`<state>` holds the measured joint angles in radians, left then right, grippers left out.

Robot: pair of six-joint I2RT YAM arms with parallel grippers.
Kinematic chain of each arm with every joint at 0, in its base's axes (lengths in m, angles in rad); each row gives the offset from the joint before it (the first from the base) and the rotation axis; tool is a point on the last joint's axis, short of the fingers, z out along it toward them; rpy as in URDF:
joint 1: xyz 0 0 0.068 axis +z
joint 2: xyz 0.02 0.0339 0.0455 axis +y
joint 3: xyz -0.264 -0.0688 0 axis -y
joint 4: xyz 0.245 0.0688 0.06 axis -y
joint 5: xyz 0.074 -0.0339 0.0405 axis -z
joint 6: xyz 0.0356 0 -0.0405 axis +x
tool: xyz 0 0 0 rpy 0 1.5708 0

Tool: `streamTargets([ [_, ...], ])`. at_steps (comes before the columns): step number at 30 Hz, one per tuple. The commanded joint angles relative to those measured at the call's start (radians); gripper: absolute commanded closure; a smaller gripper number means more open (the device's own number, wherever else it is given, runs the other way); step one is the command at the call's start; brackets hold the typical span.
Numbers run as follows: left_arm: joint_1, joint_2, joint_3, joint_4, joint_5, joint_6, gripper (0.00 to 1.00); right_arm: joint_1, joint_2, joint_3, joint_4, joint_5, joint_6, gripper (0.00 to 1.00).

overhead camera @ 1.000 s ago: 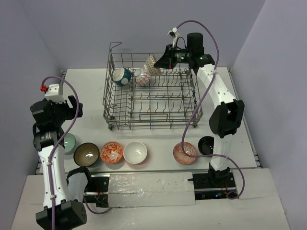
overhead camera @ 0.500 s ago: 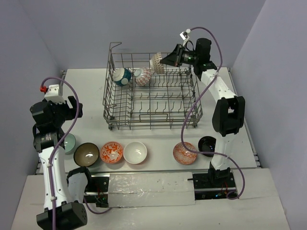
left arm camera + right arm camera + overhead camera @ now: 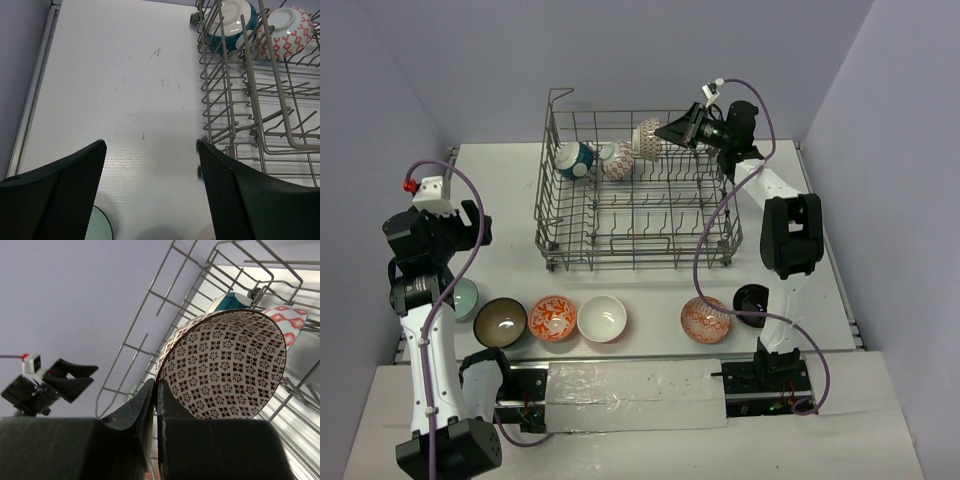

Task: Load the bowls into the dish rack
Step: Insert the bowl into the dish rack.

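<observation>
The left arm [image 3: 423, 350] stands upright from its base, with the wrist bent over at the top and facing right. The left gripper [image 3: 151, 144] has its jaws wide apart with nothing between them, and is aimed down and forward. The right arm [image 3: 765, 180] is extended far forward and raised, its forearm angled left. The right gripper [image 3: 667, 131] points left, jaws almost together, pinching the rim of a bowl [image 3: 225, 365] held on edge.
</observation>
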<state>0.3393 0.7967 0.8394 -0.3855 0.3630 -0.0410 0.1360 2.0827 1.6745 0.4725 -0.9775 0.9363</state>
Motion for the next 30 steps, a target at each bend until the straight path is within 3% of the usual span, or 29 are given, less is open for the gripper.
streamTargets([
  [1, 0.007, -0.001, -0.002, 0.03, 0.013, 0.004, 0.19, -0.022, 0.013, -0.01, 0.265, 0.033, 0.136, 1.0],
  [30, 0.04, 0.004, 0.01, 0.016, 0.045, 0.003, 0.21, -0.039, 0.178, 0.106, 0.368, 0.019, 0.249, 1.0],
])
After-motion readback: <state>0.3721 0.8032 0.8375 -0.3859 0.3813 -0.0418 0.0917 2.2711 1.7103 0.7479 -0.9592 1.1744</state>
